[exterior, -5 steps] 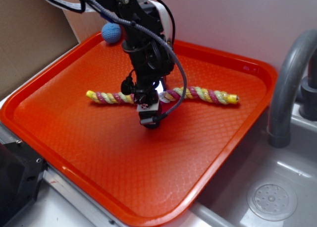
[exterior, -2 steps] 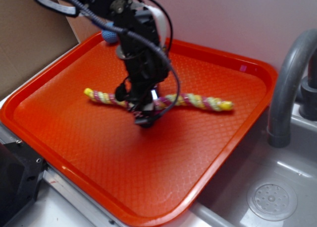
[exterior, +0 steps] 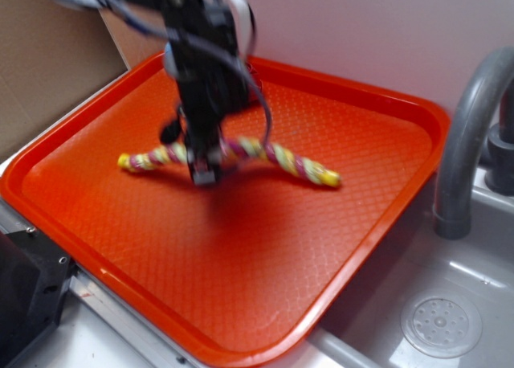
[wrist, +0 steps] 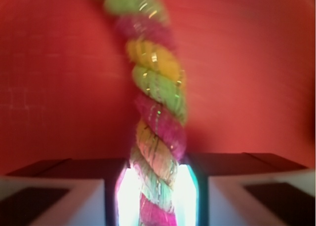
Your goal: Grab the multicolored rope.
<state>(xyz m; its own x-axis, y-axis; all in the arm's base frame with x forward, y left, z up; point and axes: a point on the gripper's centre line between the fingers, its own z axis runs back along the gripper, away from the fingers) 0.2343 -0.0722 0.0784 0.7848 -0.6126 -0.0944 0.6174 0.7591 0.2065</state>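
Motion blur smears the pincer and the arm above it. The multicolored rope is hidden where it passes behind the pincer. In the wrist view its upper end leaves the frame's top.

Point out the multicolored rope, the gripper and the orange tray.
multicolored rope (exterior: 277, 154): exterior view, its right half beyond the gripper.
gripper (wrist: 157, 186): wrist view, between the two fingers, closed on the rope.
orange tray (exterior: 241, 255): exterior view, bare floor near the front.

One multicolored rope, one tray, one faucet
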